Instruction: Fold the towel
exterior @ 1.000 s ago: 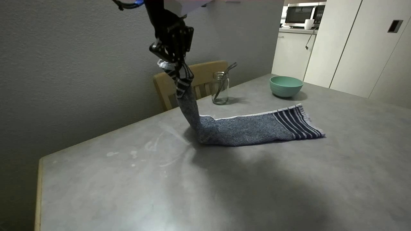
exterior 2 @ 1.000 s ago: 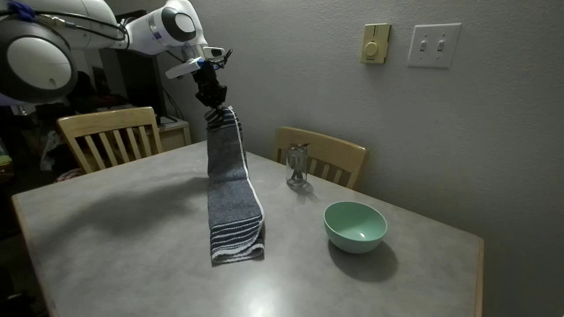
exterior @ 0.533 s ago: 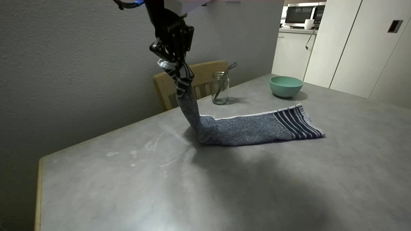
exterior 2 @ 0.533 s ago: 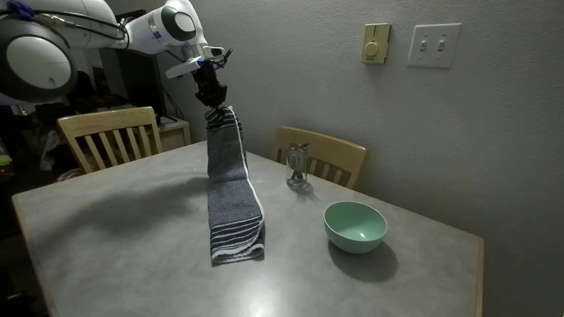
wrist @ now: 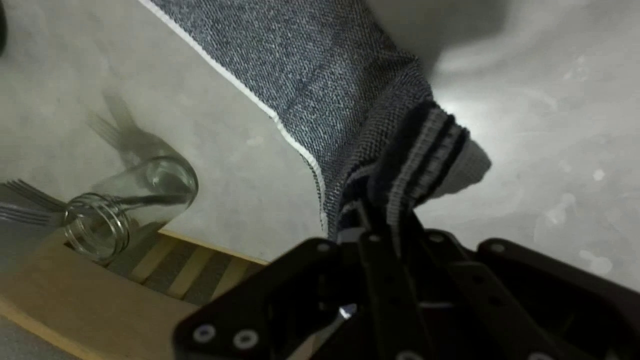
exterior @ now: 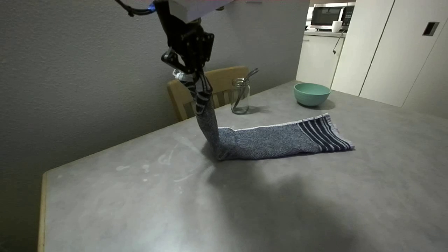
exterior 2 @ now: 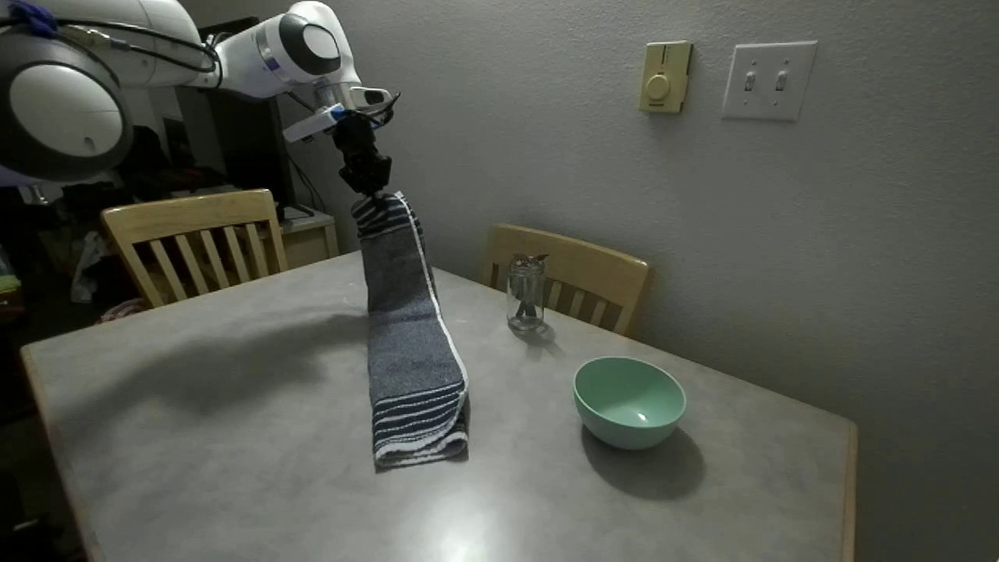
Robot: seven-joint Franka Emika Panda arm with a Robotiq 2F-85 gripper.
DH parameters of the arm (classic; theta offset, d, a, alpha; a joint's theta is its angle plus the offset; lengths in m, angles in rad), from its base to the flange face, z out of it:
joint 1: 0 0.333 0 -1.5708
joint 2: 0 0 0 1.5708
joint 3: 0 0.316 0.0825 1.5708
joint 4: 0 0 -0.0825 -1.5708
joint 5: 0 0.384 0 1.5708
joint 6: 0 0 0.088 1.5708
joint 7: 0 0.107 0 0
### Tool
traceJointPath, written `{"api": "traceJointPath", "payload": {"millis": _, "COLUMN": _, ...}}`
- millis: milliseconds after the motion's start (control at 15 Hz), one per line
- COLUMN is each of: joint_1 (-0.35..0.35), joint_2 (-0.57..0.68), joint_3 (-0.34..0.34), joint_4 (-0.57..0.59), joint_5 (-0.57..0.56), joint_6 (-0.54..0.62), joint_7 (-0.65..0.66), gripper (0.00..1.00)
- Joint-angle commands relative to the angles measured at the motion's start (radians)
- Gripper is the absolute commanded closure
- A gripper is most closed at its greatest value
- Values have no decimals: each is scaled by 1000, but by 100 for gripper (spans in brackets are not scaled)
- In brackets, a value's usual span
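Note:
The towel point(exterior: 269, 141) is a long narrow blue-grey cloth with dark and white stripes at its ends and a white edge line. In both exterior views point(exterior 2: 414, 351) one striped end lies on the table and the other end is lifted. My gripper point(exterior: 196, 71) is above the table at the lifted end, also seen in an exterior view point(exterior 2: 378, 195). In the wrist view the gripper point(wrist: 385, 222) is shut on the striped end of the towel point(wrist: 305, 65). A striped corner sticks out past the fingers. The fingertips are partly hidden in the cloth.
A glass jar point(exterior: 240, 99) with forks stands near the table edge by a wooden chair point(exterior 2: 581, 261). A green bowl point(exterior 2: 629, 402) stands on the grey table point(exterior 2: 234, 460). A grey wall point(exterior: 87, 70) runs behind the table. Another chair point(exterior 2: 191, 203) stands at the far edge.
My gripper has come down slightly, shifting a little left in an exterior view. The lifted end of the towel has moved with it. The end on the table has not moved.

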Motion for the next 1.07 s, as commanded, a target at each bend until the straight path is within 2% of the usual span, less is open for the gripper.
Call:
{"api": "traceJointPath", "payload": {"millis": 0, "joint_1": 22, "joint_2": -24, "joint_3": -7, "joint_4": -12, "joint_5": 2, "joint_6": -91, "joint_7": 127, "gripper": 98}}
{"api": "traceJointPath", "payload": {"millis": 467, "joint_1": 17, "joint_2": -50, "joint_3": -28, "joint_4": 3, "joint_5": -9, "joint_6": -191, "joint_7": 262, "gripper": 98}}
{"api": "traceJointPath", "payload": {"millis": 1000, "joint_1": -42, "joint_2": -107, "joint_3": -33, "joint_4": 3, "joint_5": 4, "joint_6": -285, "joint_7": 248, "gripper": 98}}
